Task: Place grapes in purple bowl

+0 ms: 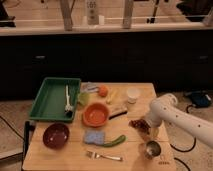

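- Grapes (135,123) lie on the counter (75,159) right at the end effector (145,128). It hangs from the white arm over the counter's right end, and the dark bunch shows just beside it, touching or nearly so.
- Whether the end effector is spread, pressed together or pinching the bunch cannot be told; the wrist hides it.
- The purple bowl (55,135) sits well apart from the end effector, at the opposite end of the counter and slightly nearer the front edge.
- The step in hand looks like securing the grapes before carrying them across.
- A good hold would go across the narrow width of the bunch, low enough to catch several berries. It should be gentle, since the bumpy cluster could roll or slip.
- The steel cup (152,148) stands near the end effector on the camera side, so a straight vertical lift should avoid knocking it.
- Between the end effector and the bowl lie a green pepper (116,140), a blue sponge (93,137) and a fork (105,156), with the orange bowl (96,114) beside that path.
- Carry the grapes high over these and release them low over the purple bowl, not the orange one.
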Motion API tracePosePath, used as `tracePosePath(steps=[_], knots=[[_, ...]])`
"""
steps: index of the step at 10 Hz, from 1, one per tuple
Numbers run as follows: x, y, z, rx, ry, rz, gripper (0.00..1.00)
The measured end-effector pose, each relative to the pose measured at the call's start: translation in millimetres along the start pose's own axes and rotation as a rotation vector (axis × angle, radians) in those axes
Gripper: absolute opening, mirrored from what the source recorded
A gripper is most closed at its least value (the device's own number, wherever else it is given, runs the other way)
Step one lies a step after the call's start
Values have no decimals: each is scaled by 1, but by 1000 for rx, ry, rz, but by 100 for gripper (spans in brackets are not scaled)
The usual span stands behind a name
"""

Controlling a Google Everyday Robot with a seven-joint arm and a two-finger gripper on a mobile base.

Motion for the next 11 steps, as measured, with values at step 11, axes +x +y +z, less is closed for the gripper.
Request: tracePosePath(steps=[11], knots=[[4,4,-6,-5,3,6,60]])
